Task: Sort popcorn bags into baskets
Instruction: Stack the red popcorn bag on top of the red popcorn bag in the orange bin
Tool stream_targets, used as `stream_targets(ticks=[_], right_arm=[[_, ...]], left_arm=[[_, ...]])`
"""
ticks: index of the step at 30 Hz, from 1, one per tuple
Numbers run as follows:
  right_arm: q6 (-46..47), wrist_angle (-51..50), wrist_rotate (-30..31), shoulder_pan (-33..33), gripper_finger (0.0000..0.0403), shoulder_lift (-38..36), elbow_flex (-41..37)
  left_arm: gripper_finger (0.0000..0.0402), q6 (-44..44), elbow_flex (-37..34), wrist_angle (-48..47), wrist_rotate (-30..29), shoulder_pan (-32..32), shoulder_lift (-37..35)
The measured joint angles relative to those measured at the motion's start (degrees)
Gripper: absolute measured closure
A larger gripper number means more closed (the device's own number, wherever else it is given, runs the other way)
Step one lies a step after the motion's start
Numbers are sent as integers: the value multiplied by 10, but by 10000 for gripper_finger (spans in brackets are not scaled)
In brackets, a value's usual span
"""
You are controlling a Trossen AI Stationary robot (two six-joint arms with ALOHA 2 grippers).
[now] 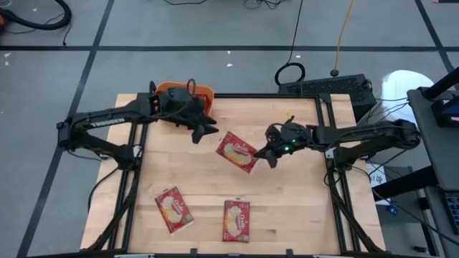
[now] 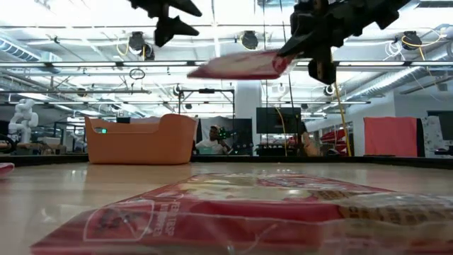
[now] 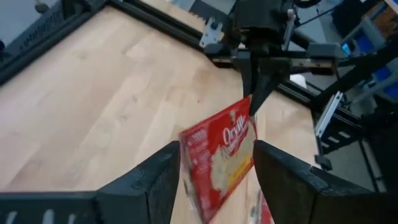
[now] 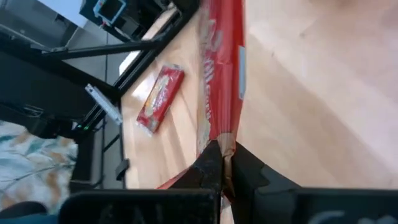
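Pale wood table (image 1: 287, 208), right fingers (image 1: 264, 155) pinching popcorn bag (image 1: 237, 151), left fingers (image 1: 206, 132) wide

dark jointed arms, black tapered fingers (image 3: 155, 180)

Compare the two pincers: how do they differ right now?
The right pincer is shut on a popcorn bag, holding it in the air by one edge; the left pincer is open and holds nothing. The left pincer is near the orange basket; the right is mid-table. Both are dark and two-fingered.
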Motion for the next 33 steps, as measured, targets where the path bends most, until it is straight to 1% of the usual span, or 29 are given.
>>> stream_targets(ticks=[4,7,11,14,17,21,24,27,30,32,33], right_arm=[[-38,-21,9,-4,403,-23,0],[-65,-25,9,-5,403,-28,0],[-89,-34,6,-5,403,-27,0],[-93,-48,5,-3,403,-27,0],[-109,-69,3,-3,403,-27,0],[-138,-69,-10,-3,403,-27,0],[-159,-76,-10,-3,403,-27,0],[-168,-105,-10,-3,403,-27,1],[-180,-130,-10,-4,403,-27,1],[-195,-138,-10,-4,403,-27,1],[-201,-142,-10,-4,403,-27,1]], left_arm=[[177,22,40,-8,19,-1,46],[146,28,60,-8,27,-1,83],[98,62,93,-5,30,-5,122],[77,85,130,0,48,-11,141],[77,104,161,-1,72,-17,166],[98,109,189,-2,84,-26,203],[114,107,198,-2,103,-29,228],[124,92,199,-7,112,-29,243],[114,64,199,-26,113,-29,249],[95,85,199,-35,106,-31,253],[85,96,199,-43,93,-33,254]])
